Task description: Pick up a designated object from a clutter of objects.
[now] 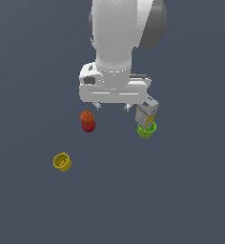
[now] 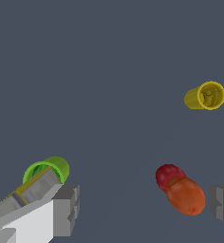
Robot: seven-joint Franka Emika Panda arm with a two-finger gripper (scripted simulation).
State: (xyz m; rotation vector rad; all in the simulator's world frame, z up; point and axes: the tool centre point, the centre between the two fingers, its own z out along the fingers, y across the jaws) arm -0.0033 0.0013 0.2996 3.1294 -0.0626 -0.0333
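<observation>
Yellow cup point(image 1: 62, 162) stands upright on the floor, well apart from the spread, empty gripper point(image 1: 113, 106); likely light, rigid, thin-walled, best pinched across its rim point(image 2: 211, 95).

The scene was viewed from high above by the exterior camera; closer in, the same yellow cup point(image 1: 62, 162) point(image 2: 205, 96) and green cup point(image 1: 147, 129) point(image 2: 50, 169) were framed from the wrist.

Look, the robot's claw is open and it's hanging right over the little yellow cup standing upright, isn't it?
Not quite. The gripper is open, and the yellow cup does stand upright, but the gripper isn't over it. In the exterior view it hangs between the orange-and-red piece and the green cup, while the yellow cup sits apart, nearer the camera and toward that view's left.
</observation>
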